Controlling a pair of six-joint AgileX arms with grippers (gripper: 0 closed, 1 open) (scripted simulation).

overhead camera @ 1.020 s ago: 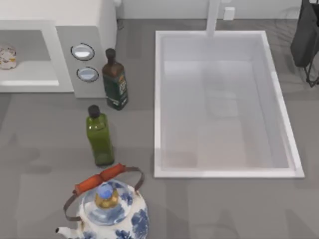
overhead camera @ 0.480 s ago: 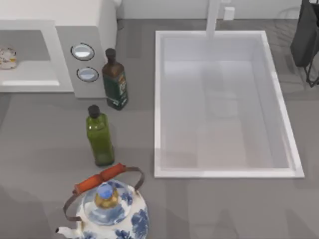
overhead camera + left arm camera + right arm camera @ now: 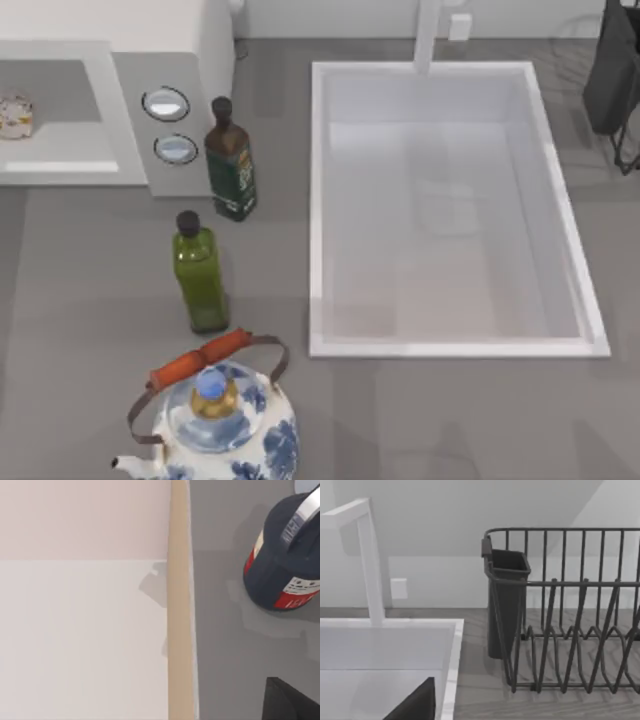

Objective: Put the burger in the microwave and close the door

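The burger (image 3: 15, 115) sits inside the open cavity of the microwave (image 3: 180, 75), at the desk's far left. Placement appears complete; closing the door is the step outstanding. Neither claw's state can be told. The next move calls for an arm to reach the door and swing it shut.

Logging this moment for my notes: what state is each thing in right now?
burger: inside the microwave cavity, at the top view's left edge
microwave: cavity open to view, door not shut over it
dark green bottle: upright, capped
light green bottle: upright, capped
teapot: upright, lid on
sink: empty
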